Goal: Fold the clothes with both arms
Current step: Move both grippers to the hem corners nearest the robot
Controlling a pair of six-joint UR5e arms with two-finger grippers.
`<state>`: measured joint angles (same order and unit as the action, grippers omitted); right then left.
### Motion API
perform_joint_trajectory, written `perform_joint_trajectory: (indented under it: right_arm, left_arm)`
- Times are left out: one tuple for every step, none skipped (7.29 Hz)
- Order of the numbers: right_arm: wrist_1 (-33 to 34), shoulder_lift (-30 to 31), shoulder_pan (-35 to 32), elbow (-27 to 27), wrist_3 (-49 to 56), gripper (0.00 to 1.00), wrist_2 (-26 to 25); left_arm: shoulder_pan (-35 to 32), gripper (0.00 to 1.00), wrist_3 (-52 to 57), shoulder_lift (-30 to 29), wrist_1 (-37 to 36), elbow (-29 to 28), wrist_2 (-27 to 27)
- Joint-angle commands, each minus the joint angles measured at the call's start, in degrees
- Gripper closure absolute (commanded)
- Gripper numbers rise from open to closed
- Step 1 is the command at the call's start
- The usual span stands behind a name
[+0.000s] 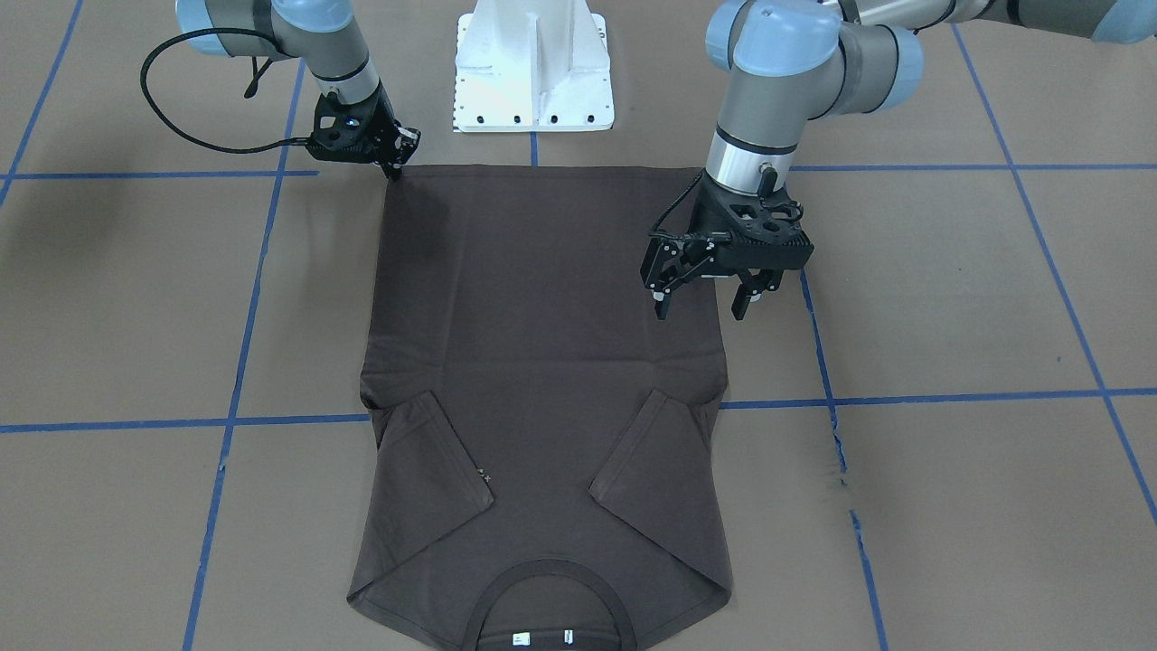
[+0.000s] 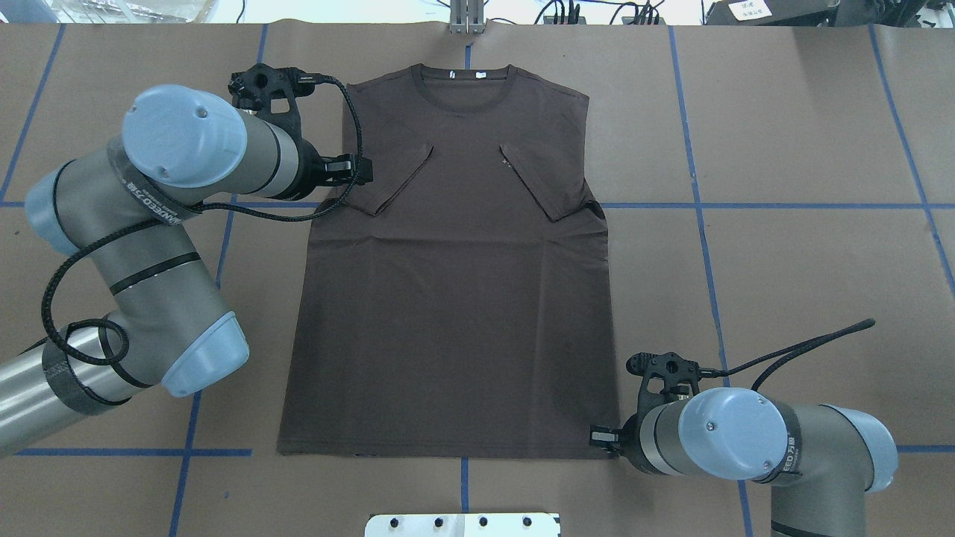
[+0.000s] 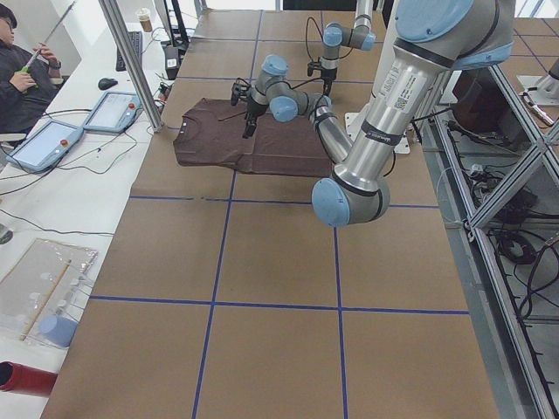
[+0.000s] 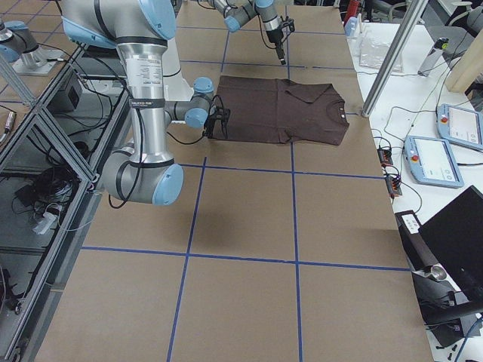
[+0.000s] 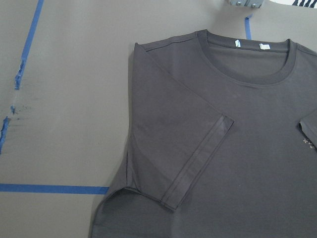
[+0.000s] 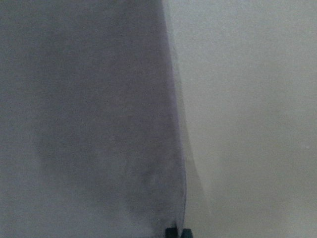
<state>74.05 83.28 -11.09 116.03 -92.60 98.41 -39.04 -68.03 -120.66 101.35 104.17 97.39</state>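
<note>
The dark brown T-shirt (image 1: 542, 344) lies flat on the table, chest up, with both sleeves folded inward and the collar (image 2: 464, 83) on the side away from the robot. My left gripper (image 1: 703, 306) is open and empty. It hovers above the shirt's side edge, about mid-body. My right gripper (image 1: 395, 170) is down at the hem corner nearest the base. Its fingertips (image 6: 177, 232) are together on the shirt's edge (image 6: 173, 124). The left wrist view shows the folded sleeve (image 5: 198, 158) and the white neck tags (image 5: 250, 44).
The white pedestal base (image 1: 533, 68) stands just behind the hem. Brown paper with blue tape lines (image 2: 746, 205) covers the table. An operator (image 3: 17, 70) and tablets (image 3: 109, 112) are on the side bench beyond the collar end.
</note>
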Motion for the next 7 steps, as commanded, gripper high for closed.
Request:
perform_joint_trajectory:
  right_arm:
    - [0.0, 0.1, 0.0, 1.4, 0.0, 1.00, -0.1]
    - [0.0, 0.1, -0.1, 2.4, 0.0, 1.00, -0.1]
    - [0.0, 0.1, -0.1, 2.8, -0.2, 1.00, -0.3]
    - [0.0, 0.1, -0.1, 2.9, -0.2, 1.00, -0.8]
    - [-0.4, -0.1, -0.2, 3.0, 0.1, 1.00, -0.9]
    - [-0.5, -0.2, -1.2, 4.1, 0.7, 1.00, -0.8]
    - [-0.5, -0.4, -1.5, 4.6, 0.8, 1.00, -0.8]
  left_arm:
    - [-0.2, 0.00, -0.3, 0.2, -0.1, 0.3, 0.1]
    - [0.0, 0.00, -3.8, 4.3, 0.1, 2.8, 1.3]
    - [1.1, 0.00, -11.4, 10.7, 0.6, 9.1, 4.5]
    - [7.2, 0.00, -19.4, 15.9, 0.5, 15.1, 3.4]
    - [14.6, 0.00, -27.9, 17.8, 0.4, 16.0, -1.7]
    - [22.4, 0.00, -35.8, 18.0, -0.2, 15.5, -5.8]
    - [27.2, 0.00, -41.6, 18.1, -4.1, 15.5, -8.1]
